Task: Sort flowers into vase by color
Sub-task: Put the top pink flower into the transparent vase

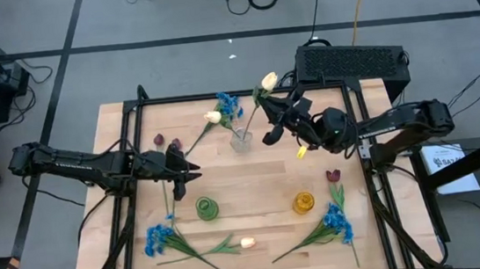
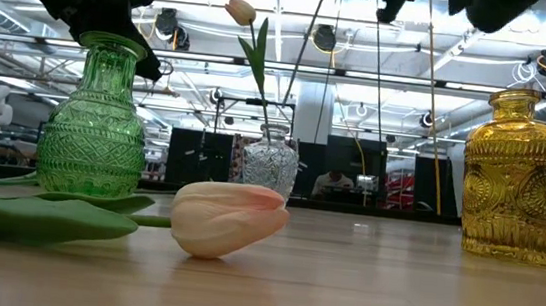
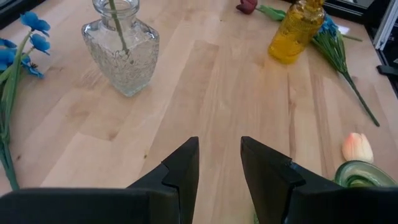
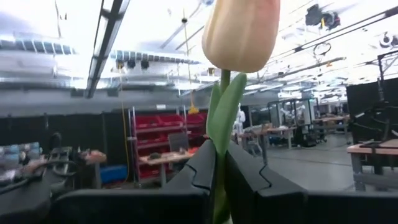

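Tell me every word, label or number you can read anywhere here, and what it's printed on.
None can be read.
White sheet beside the table, by the right arm: dark print, too small to read.
Green vase, yellow vase, clear vase: embossed patterns only, no lettering.

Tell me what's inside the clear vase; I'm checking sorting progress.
The clear vase holds one green stem, with the right gripper shut on a cream tulip. The vase's base is hidden by patterned glass.

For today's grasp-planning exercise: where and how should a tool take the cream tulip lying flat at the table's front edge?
Grip the thin green stem just behind the cream tulip, coming straight down. The flower lies flat, stem toward the left arm's side; the bloom looks soft.
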You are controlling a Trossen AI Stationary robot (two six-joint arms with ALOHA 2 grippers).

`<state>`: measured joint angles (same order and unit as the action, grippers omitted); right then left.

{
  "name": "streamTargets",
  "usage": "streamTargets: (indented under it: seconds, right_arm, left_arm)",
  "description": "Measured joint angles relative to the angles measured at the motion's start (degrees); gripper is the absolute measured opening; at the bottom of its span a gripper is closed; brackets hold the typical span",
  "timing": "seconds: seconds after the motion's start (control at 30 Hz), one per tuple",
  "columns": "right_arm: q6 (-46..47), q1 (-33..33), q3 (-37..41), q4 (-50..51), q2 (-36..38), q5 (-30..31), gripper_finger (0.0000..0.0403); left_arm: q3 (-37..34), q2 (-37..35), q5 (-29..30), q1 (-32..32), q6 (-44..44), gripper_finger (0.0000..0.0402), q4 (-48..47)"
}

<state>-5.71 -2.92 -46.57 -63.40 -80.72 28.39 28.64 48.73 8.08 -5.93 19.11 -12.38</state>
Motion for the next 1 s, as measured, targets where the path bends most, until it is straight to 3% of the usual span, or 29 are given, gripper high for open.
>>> streamTargets:
  seconds: [0.47, 1.0]
  right_arm:
    - [-1.30, -2.79, 0.31, -4.21, -7.24, 0.01, 0.0018]
    - [2.03, -3.12, 0.31, 1.73, -7.31, 0.01, 0.0018]
  left_arm:
    - [0.00, 0.00, 1.44, 0.00, -0.52, 0.0125, 0.00]
    - [0.00, 0.00, 2.27, 0.02, -1.57, 0.0125, 0.18]
